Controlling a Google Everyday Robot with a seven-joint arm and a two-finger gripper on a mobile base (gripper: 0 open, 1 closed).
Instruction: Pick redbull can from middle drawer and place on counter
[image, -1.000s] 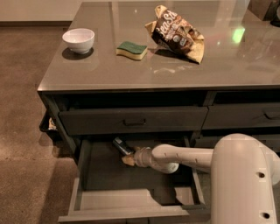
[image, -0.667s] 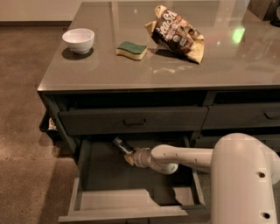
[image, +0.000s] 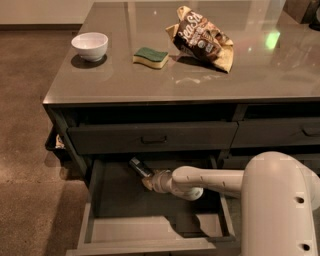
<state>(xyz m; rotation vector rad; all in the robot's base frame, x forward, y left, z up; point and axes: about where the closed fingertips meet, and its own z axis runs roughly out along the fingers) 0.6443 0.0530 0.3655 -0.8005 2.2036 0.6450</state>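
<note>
The redbull can (image: 139, 167) lies on its side at the back of the open middle drawer (image: 120, 205), slanting from upper left to lower right. My gripper (image: 149, 180) reaches into the drawer from the right on a white arm (image: 210, 181) and sits at the can's lower right end, touching or nearly touching it. The counter (image: 150, 80) is the glossy grey-brown top above the drawers.
On the counter stand a white bowl (image: 90, 45), a green-and-yellow sponge (image: 151, 56) and a brown snack bag (image: 202, 39). A shut drawer with a bar handle (image: 150, 138) overhangs the open drawer's back. My white arm (image: 280, 210) fills the lower right.
Almost nothing: the gripper stays at the can's end in the drawer, perhaps shifted very slightly towards it.
</note>
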